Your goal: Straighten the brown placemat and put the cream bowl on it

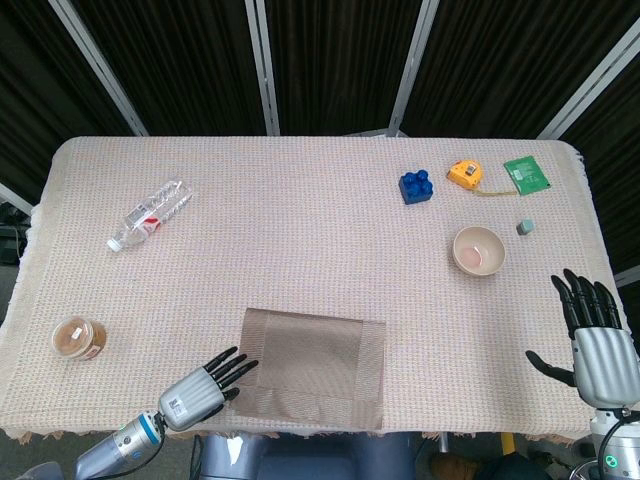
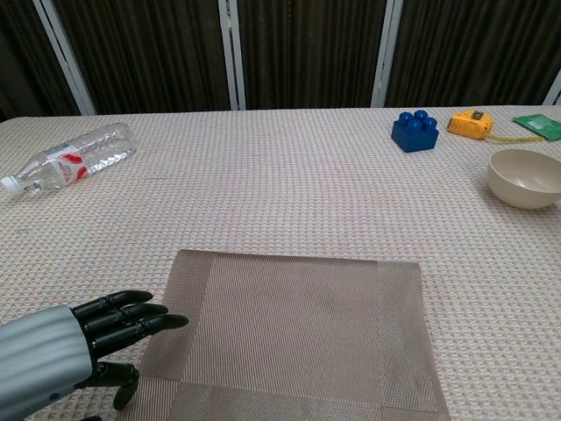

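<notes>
Placemat brown, woven, flat, slightly askew

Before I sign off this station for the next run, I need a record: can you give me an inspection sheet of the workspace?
Surface: table under a beige woven cloth.
Job's things: brown woven placemat at the near edge, slightly skewed; cream round bowl off it, to the right, empty.
Clutter: clear plastic bottle lying on its side; small brown lidded jar; blue toy brick; yellow tape measure; green flat packet; small grey block.
Hands: left robot hand open, fingertips at the placemat's left edge; right robot hand open, holding nothing.
Cables: black ones at both robot wrists, none on the table.
Surroundings: dark curtain with pale frame bars.
</notes>
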`<action>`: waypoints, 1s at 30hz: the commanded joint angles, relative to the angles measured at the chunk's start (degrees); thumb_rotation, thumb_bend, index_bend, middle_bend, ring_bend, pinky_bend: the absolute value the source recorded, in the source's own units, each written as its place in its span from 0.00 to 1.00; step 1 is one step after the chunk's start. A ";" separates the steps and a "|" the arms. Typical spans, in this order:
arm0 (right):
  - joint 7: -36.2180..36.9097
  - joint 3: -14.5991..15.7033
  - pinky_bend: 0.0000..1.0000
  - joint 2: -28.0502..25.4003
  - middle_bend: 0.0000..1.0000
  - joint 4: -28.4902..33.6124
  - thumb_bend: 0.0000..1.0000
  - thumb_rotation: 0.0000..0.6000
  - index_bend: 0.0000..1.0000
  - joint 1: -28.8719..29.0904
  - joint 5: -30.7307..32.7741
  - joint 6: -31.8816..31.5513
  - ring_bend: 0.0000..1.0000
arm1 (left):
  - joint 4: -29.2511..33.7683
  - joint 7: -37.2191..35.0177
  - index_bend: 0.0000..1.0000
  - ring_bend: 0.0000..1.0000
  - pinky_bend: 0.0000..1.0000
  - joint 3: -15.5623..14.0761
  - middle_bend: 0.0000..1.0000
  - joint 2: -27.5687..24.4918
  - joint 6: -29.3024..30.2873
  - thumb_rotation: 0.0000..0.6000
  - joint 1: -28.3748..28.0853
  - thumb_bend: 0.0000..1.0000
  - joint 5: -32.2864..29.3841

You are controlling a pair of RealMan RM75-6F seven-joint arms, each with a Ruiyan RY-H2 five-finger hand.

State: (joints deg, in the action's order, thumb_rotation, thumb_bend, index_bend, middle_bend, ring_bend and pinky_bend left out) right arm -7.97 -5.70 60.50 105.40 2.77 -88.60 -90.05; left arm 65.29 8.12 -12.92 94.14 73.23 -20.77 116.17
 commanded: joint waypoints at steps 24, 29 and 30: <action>0.40 0.10 0.00 -0.28 0.00 0.03 0.00 1.00 0.00 0.03 0.03 0.10 0.00 | -0.91 1.21 0.50 0.00 0.00 -1.05 0.00 2.24 1.58 1.00 -0.81 0.39 -1.12; 0.50 0.12 0.00 -0.36 0.00 0.05 0.00 1.00 0.00 0.02 -0.01 0.09 0.00 | -0.58 1.40 0.50 0.00 0.00 -1.08 0.00 2.41 1.52 1.00 -1.11 0.41 -1.38; 0.51 0.13 0.00 -0.36 0.00 0.02 0.00 1.00 0.00 0.03 0.01 0.12 0.00 | -0.48 1.46 0.50 0.00 0.00 -1.05 0.00 2.42 1.52 1.00 -1.18 0.41 -1.41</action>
State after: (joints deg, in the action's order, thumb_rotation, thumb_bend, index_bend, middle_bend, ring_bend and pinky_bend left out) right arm -7.47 -5.58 60.14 105.43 2.80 -88.60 -89.94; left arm 64.75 9.54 -13.99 96.54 74.75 -21.89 114.79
